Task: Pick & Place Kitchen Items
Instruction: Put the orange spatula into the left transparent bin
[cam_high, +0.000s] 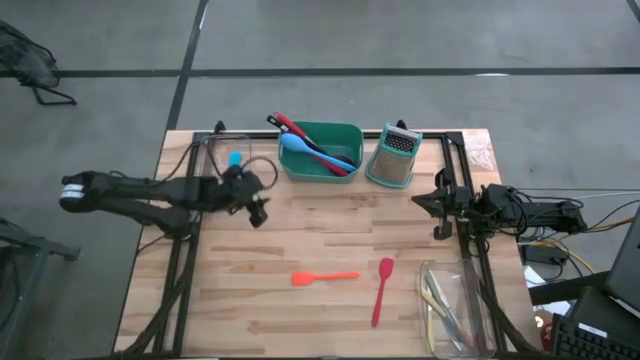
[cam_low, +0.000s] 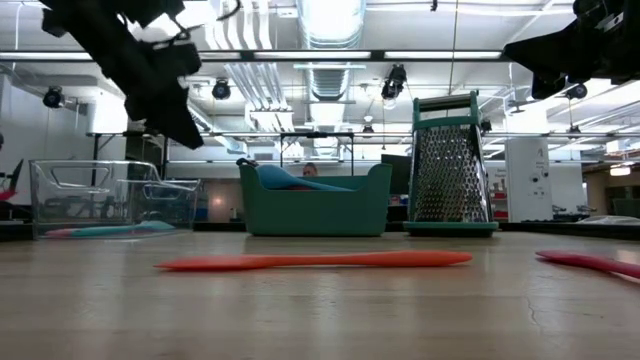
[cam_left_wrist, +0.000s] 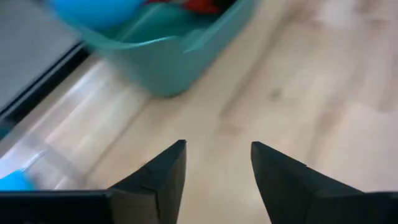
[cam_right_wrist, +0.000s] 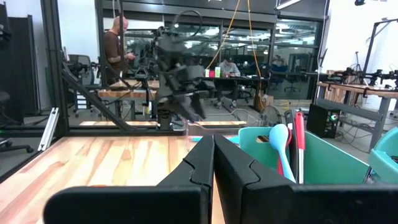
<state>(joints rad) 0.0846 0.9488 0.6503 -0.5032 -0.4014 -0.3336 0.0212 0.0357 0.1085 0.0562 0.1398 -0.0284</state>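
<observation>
Two utensils lie loose on the bare wood near the front of the table (cam_high: 250, 320). Going left to right: left gripper (cam_high: 258, 213) hangs above the table, just left of the teal tub (cam_high: 322, 152), fingers (cam_left_wrist: 165, 171) apart with nothing between them, only bare wood under them in the left wrist view. A clear container (cam_low: 110, 200) sits at the back left edge with something blue in it, hard to tell what. Teal tub at back centre holds a blue spoon (cam_high: 300, 147) and red utensils (cam_high: 300, 133), handles leaning out over the back left rim. Steel box grater (cam_high: 392, 156) stands upright just right of the tub, near but not touching as far as the low view shows. Orange spatula (cam_high: 322, 277) lies flat front of centre, red spatula (cam_high: 382, 290) just right of it, angled, the two apart. Clear tray (cam_high: 458, 310) at the front right corner holds some pale utensils, possibly yellow. Right gripper (cam_high: 442, 216) is parked at the right edge, raised, fingers (cam_right_wrist: 236, 174) pressed together, empty.
</observation>
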